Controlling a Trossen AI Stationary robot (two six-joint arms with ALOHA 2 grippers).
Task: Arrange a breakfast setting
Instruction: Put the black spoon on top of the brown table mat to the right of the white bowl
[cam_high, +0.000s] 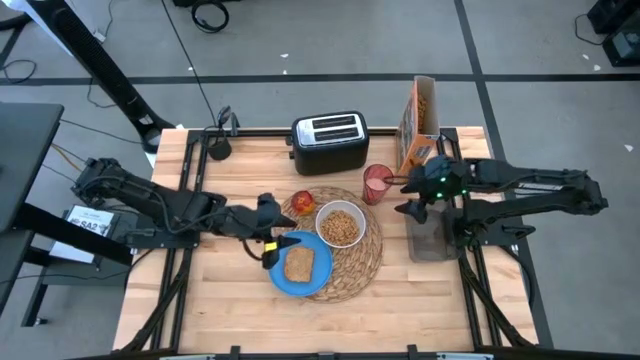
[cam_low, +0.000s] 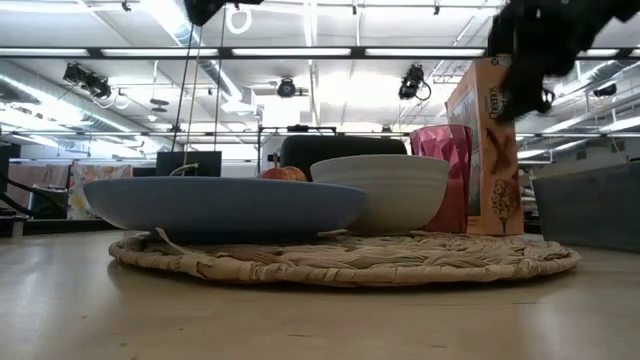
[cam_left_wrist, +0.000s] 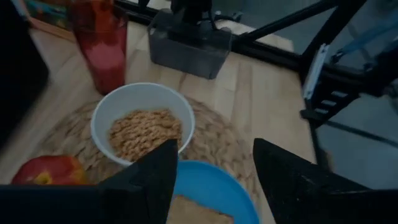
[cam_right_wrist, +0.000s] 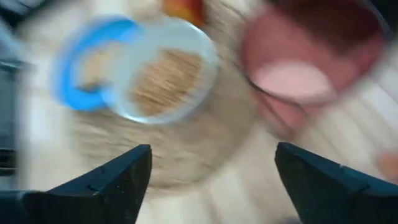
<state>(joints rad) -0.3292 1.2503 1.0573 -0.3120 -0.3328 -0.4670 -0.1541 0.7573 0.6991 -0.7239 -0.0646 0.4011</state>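
Overhead, found straw placemat (cam_high: 340, 242) lying mid-table, in front of black toaster (cam_high: 329, 142). Blue plate (cam_high: 300, 265) sat on the mat's near left edge with toast slice (cam_high: 298, 264) flat on it. White bowl (cam_high: 340, 225) stood on the mat beside the plate, touching or nearly so, filled with tan cereal. Red fruit (cam_high: 303, 203) rested on the mat's far left part, just beside the bowl. Pink cup (cam_high: 377, 184) stood at the mat's far right rim, some pale liquid inside as seen from the right wrist. Cereal box (cam_high: 420, 124) stood upright behind the cup. Dark tray (cam_high: 432, 235) lay right of the mat; contents hidden under the arm. No spoon located in any view.

Left gripper (cam_high: 272, 243) hovered over the plate's left edge, fingers apart, nothing between them. Right gripper (cam_high: 408, 197) hung above the table between cup and tray, fingers spread wide and empty.

Handling, judged:
- Spoon, if in the tray: stiff, light, slippery metal, lying low; best pinched across the handle near its middle.
- Bowl: rigid, likely breakable, loose cereal inside; to be kept level, gripped at the rim only.
- Cup: light, smooth wall, liquid inside; a squeeze too high could tip it.
- Toast: light, crumbly; gentle edge pinch.
- Fruit: round, liable to roll.
- Mat: flexible, rough; would drag everything on it if pulled.
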